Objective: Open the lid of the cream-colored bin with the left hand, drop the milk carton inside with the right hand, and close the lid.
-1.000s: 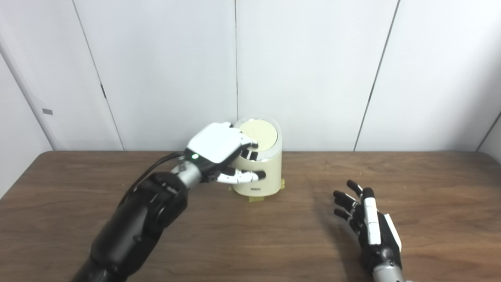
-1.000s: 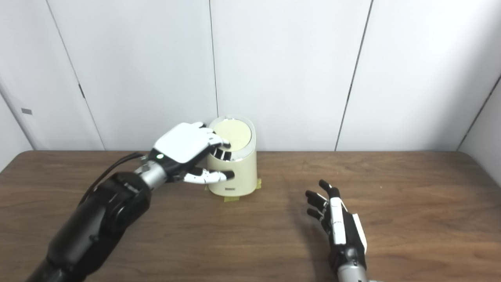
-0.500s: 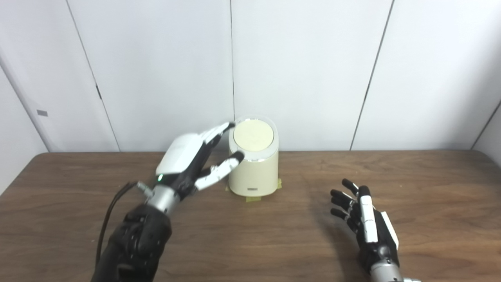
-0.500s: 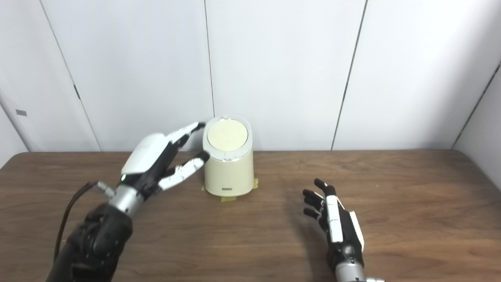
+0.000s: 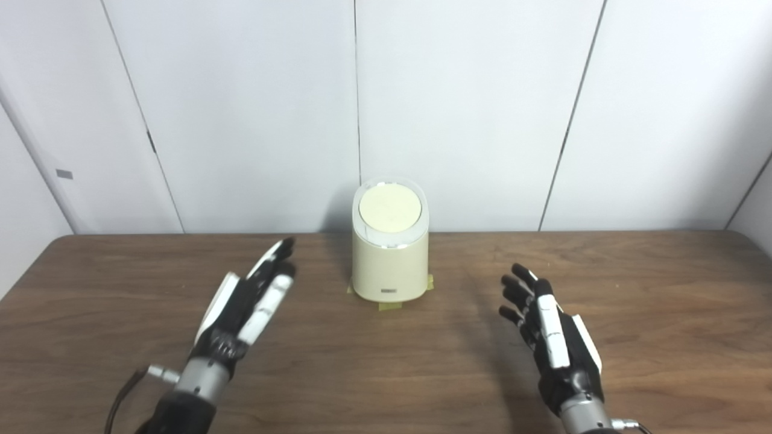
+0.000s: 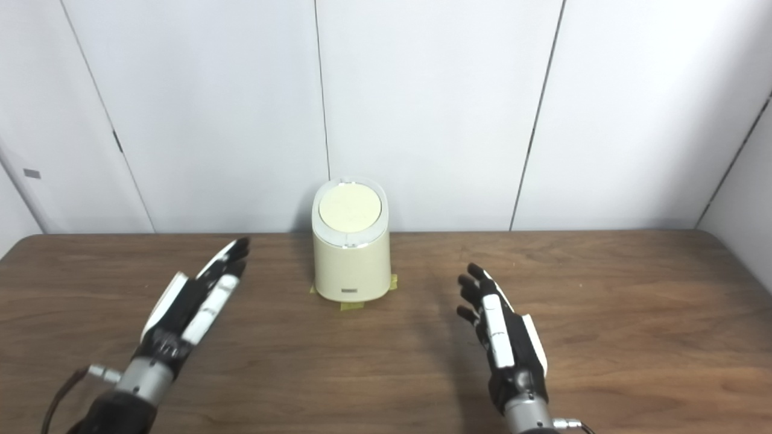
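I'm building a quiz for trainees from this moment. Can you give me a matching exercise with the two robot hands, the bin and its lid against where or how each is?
Things:
1. left robot hand
2. right robot hand
3. cream-colored bin
4. lid

States:
a. shut, on top of the bin
b. open, empty, right of the bin
c. upright near the wall, yellow tape at its base
d. open, empty, left of the bin

Pairs: 1-d, 2-b, 3-c, 4-a
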Motion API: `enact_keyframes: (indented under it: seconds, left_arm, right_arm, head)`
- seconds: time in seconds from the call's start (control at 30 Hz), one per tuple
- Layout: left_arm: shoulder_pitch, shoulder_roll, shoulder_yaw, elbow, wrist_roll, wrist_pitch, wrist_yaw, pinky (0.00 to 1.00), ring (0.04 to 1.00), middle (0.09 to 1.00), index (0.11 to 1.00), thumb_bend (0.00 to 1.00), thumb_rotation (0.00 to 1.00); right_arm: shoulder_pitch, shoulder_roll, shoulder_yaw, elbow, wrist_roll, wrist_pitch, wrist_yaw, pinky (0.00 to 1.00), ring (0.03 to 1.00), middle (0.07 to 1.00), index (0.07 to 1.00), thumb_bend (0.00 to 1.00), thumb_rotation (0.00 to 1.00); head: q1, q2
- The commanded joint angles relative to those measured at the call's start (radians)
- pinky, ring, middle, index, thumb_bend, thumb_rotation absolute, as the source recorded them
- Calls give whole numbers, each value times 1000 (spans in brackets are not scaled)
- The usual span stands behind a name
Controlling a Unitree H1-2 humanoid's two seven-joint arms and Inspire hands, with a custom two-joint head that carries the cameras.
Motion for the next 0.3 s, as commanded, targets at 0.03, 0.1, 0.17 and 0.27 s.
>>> enact_keyframes:
  seconds: [0.03,0.1,0.17,0.27]
  left_arm:
    - [-1,-11,32,-21,-104,7,23,914,947,978,990,495,1000]
    - [15,-21,51,-27,-153,10,36,935,954,979,994,495,1000]
    - [24,-22,57,-34,-176,10,49,956,960,982,998,503,1000]
    - [29,-4,58,-46,-198,16,62,972,975,991,1000,498,1000]
  right_arm:
    - [-28,0,3,-68,-8,8,3,884,928,915,903,518,988]
    - [-26,-6,1,-79,-8,14,7,894,938,925,905,529,997]
    - [-27,-10,-3,-87,-5,20,10,905,947,935,909,527,1000]
    - [-29,-18,-9,-106,3,45,16,958,979,967,935,525,1000]
  head:
    - [-6,8]
    - [-5,19]
    - [-6,25]
    - [-2,39]
